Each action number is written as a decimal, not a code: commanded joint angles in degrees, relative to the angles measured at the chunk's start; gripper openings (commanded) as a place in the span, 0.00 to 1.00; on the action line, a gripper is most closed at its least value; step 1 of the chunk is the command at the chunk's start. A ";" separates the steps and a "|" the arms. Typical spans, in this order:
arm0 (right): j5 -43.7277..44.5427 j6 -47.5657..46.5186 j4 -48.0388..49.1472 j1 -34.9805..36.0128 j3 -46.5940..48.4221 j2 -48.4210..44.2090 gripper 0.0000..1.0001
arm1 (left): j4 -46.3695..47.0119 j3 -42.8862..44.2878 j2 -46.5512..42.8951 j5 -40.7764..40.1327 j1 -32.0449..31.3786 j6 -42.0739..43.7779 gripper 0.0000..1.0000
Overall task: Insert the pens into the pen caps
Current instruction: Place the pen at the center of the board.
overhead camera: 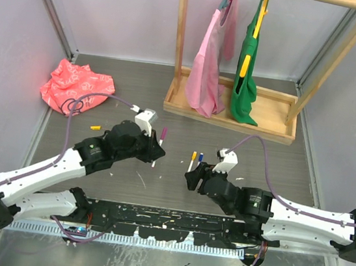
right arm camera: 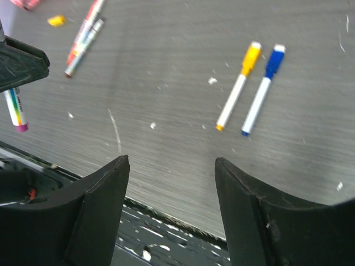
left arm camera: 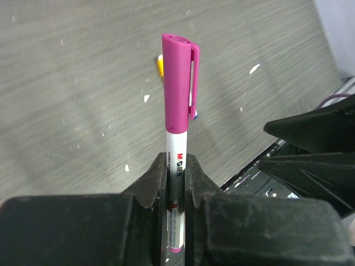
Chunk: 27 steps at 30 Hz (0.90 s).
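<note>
My left fingers clench the capped purple pen; my right fingers hang released. The yellow pen and blue pen lie capped; a loose yellow cap waits toward the left edge.

— What's the bench like?
— Grey and wood-grained, flecked with small white bits, evenly lit.
— And around it?
— Pale lilac walls on three sides, with a slanting metal pole at the far left corner.
— Any furniture?
— A wooden rack stands at the back right (its base flat on the bench), with a pink garment and a green garment hanging from it. A crumpled pink cloth lies far left
</note>
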 commanded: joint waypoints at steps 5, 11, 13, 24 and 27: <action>-3.37 10.33 -4.84 0.12 -3.89 -1.72 0.82 | 5.24 -2.63 7.13 -0.25 0.06 -5.54 0.00; -3.82 14.97 -8.46 0.12 -5.93 -3.41 0.84 | 14.19 -4.26 16.95 1.71 -1.37 -7.97 0.00; -3.92 14.61 -9.11 0.15 -6.20 -4.13 0.85 | 16.64 -3.65 21.32 1.79 -2.23 -8.39 0.00; -5.36 14.36 -13.35 0.13 -6.40 -7.78 0.85 | 17.71 6.50 39.81 -1.36 -3.02 -10.00 0.00; -4.90 14.66 -14.95 0.08 -6.30 -8.58 0.85 | 16.27 9.42 42.96 -2.81 -3.04 -10.82 0.00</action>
